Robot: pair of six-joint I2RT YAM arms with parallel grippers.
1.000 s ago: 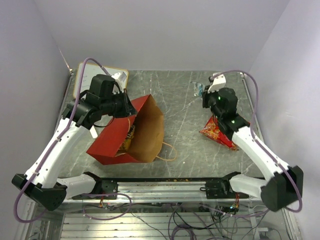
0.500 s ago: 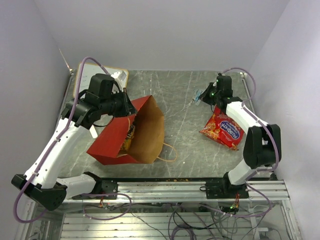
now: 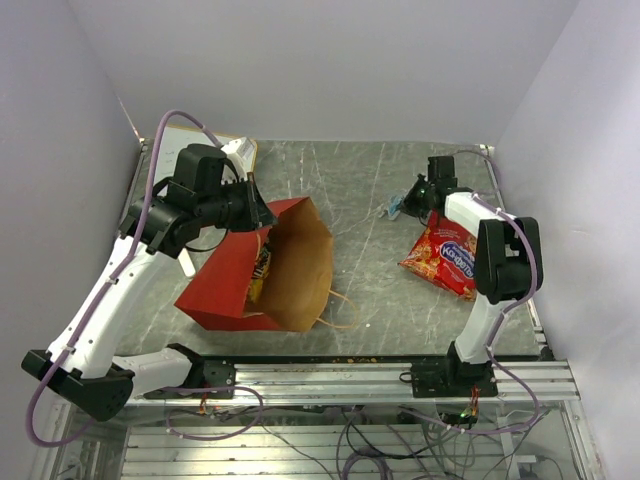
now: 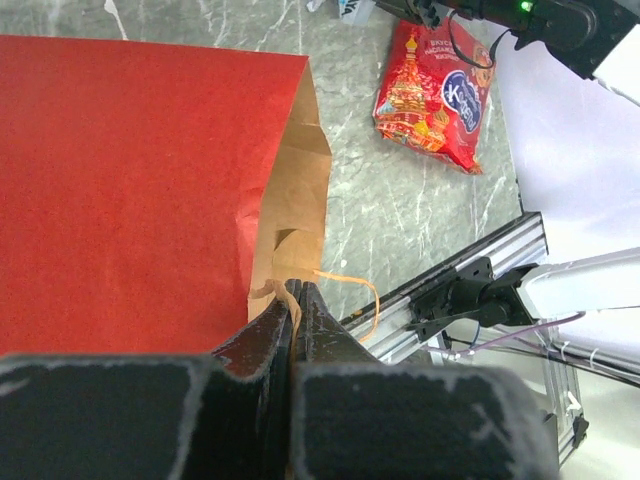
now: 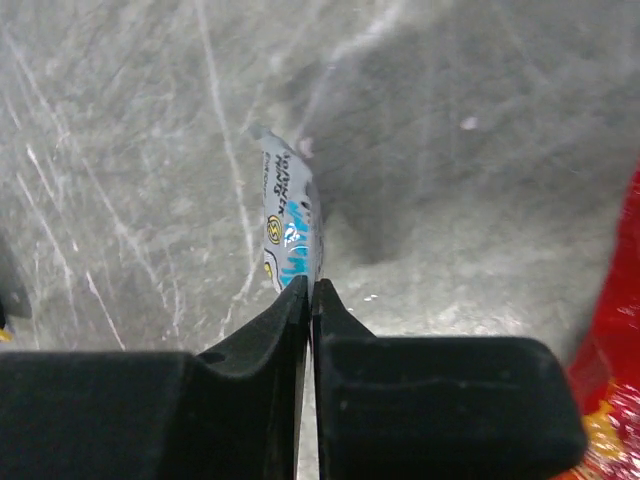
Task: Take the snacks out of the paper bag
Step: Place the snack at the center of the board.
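- Pinching the paper bag [image 4: 130, 190] at the edge of its mouth, the left claw [image 4: 292, 300] is squeezing shut on it, probably to hold the opening up so the packets [image 3: 260, 272] inside are showing.
- That bag is lying on its side at the left of the table [image 3: 365, 300].
- At the far right, the right claw [image 5: 308, 290] is gripping a small white-and-blue wrapper [image 5: 288, 235] low over the table, seemingly to set it down.
- Just beside it, the big red snack bag [image 3: 445, 258] is lying flat, already out.
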